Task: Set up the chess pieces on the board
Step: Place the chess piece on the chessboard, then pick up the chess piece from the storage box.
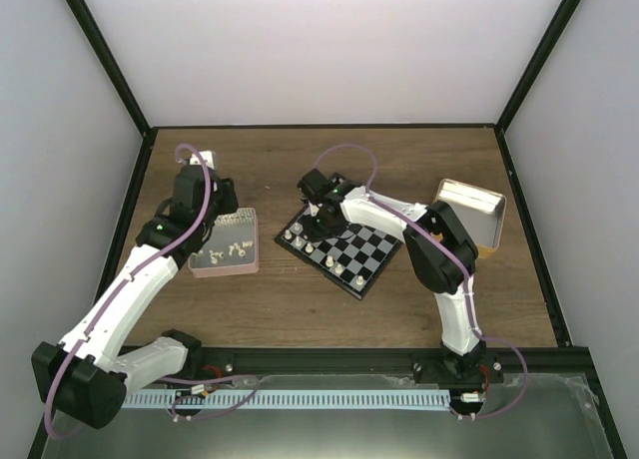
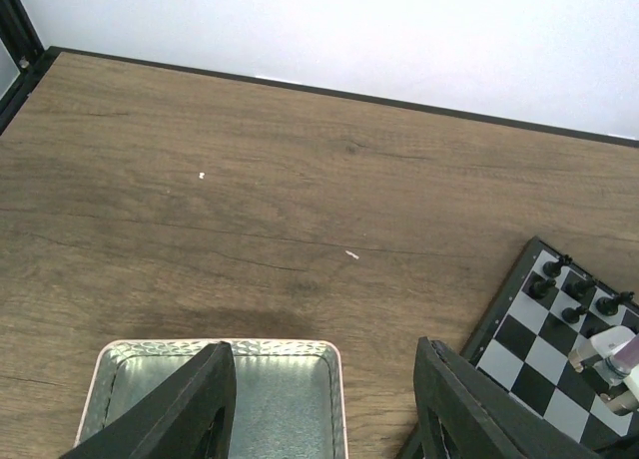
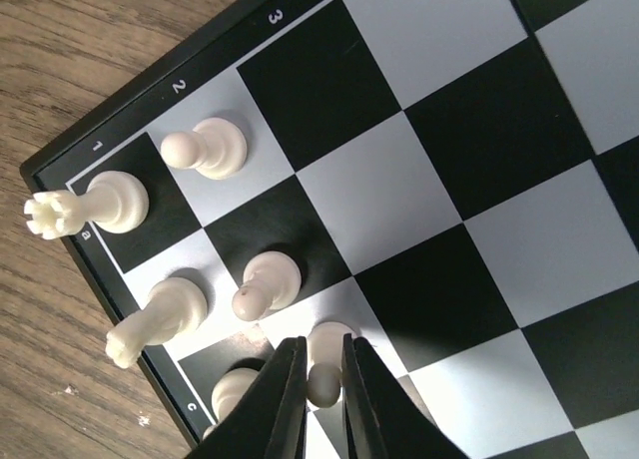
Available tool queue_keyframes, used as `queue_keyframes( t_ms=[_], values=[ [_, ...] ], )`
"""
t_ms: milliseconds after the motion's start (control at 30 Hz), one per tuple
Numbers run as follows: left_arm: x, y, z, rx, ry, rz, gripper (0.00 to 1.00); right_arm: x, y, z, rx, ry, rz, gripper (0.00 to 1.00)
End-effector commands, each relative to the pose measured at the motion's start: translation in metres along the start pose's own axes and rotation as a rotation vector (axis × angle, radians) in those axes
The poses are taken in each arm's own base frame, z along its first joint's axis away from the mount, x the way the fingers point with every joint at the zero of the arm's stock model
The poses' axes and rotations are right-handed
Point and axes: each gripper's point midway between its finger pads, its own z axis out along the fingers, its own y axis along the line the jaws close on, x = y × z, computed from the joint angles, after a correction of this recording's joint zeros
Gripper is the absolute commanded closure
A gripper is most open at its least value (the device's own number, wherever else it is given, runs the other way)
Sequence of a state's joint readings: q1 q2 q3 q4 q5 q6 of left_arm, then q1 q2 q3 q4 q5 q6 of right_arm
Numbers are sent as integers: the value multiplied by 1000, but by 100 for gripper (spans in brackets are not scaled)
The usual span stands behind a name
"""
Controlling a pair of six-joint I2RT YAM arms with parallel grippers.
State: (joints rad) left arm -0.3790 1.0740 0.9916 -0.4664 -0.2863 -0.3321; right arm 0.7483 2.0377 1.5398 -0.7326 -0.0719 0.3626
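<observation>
The white pawn [image 3: 324, 349] stands on a pale square in the second rank, close to the a1 corner of the board [image 3: 439, 180]. The right gripper [image 3: 322, 384] has its fingers only a narrow slit apart on either side of the pawn's head. It looks pinched, though the wrist view does not show whether the base is lifted or resting on the square.

The other chess pieces [image 3: 205, 150] crowd just beside it: a rook on the corner square, two more pawns and a taller figure along the edge. I judge them all to be very light, hard and smooth, and so apt to tip or skid at a nudge. The sound hold is from straight above, on the head or neck, with the fingers kept narrow so they miss the neighbours; a squeeze low on the flared base would likely squirt the piece out.

A row of black pieces stands along the opposite edge of the board in the left wrist view.

The left gripper [image 2: 322, 349] is spread wide and holds nothing; it hangs over the far rim of the pink tray [image 2: 120, 354], left of the board. From above, a few cream figures lie loose and tumbled on the tray's silvery floor — the stock yet to place.

The tan box [image 1: 496, 215] sits right of the board, near its corner but apart; whether anything lies in its silvery inside I cannot tell.
</observation>
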Motion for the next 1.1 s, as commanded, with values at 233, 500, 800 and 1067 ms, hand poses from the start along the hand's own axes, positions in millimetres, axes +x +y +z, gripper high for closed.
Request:
queue_keyframes(
  t_ms=[233,500,800,1067],
  values=[
    [2,4,1,-1,-2,-20,44,-10,-2,-19,17,-59,41,76],
    [55,15,24,-51,136,-140,29,-26,5,-63,-33,-210,107,69],
    [163,29,65,-55,487,-221,55,-21,2,-75,-54,-266,127,69],
    [206,38,81,-105,671,-190,60,-18,1,-81,-64,-290,134,69]
  ],
)
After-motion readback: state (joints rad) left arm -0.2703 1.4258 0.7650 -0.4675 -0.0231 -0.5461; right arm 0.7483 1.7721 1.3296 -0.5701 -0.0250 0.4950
